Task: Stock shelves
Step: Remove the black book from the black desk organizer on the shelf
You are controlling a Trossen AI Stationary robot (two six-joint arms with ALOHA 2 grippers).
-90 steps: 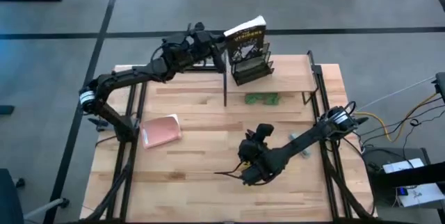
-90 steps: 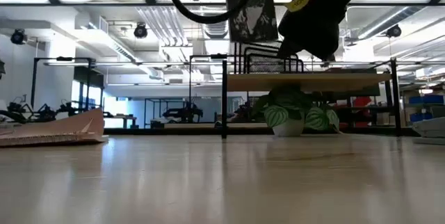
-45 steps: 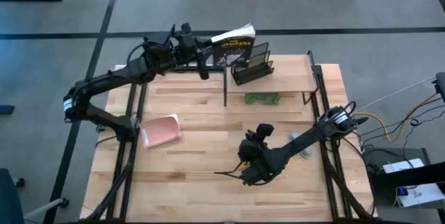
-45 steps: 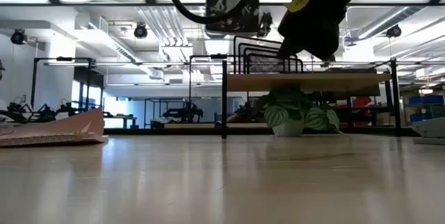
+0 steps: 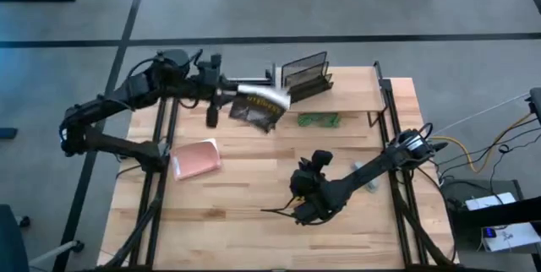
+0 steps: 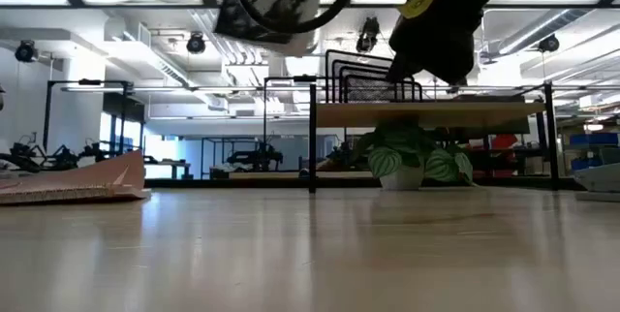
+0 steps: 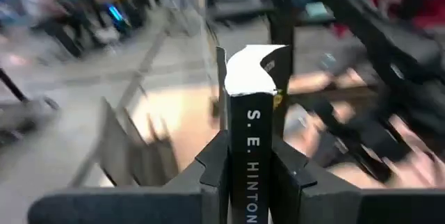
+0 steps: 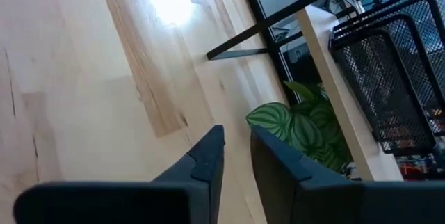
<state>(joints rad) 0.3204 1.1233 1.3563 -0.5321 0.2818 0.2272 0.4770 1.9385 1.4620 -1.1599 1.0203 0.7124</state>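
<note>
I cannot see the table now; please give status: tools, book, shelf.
Left tool shut on book, held in air beside shelf. Right tool open, low over table. Wire rack empty on shelf.

A robotics lab or open workshop hall. Overhead run bare pipes and ducts [image 6: 228, 31] with strip lights [image 6: 107, 2] beneath an exposed ceiling; more arm rigs [image 6: 39, 152] stand on benches far back. The butcher-block desk [image 5: 254, 196] sits on grey floor crossed by dark lines [image 5: 127, 19].

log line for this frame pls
left gripper: shut on book, in air left of shelf | wire rack: empty | right gripper: idle, mid-table
</note>
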